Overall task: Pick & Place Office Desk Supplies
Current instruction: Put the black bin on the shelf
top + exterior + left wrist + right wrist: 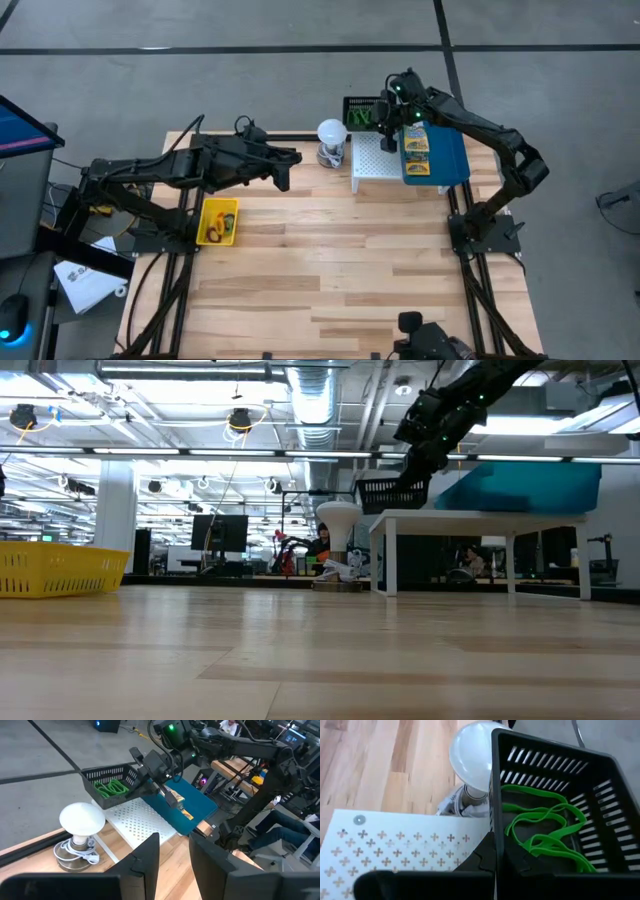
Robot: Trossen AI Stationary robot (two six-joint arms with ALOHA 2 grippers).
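Right claw [385, 118] is seen pressed together on the near rim of the black mesh basket [361, 110], at the counter's [330, 260] 1 o'clock; green loops [547, 837] lie inside, just beyond the fingertips; left claw [284, 168], partly spread and empty, waits well apart toward 9 o'clock, so the right arm is judged nearer.

This is a robotics lab on an open industrial floor — the pale wooden plank tabletop [330, 260] sits in a black metal frame [470, 290] on bare grey concrete [250, 80]. Across the room run exposed silver ventilation ducts [315, 400], hanging lights and white columns [115, 510] — with dark computer monitors [220, 532] on distant workbenches.
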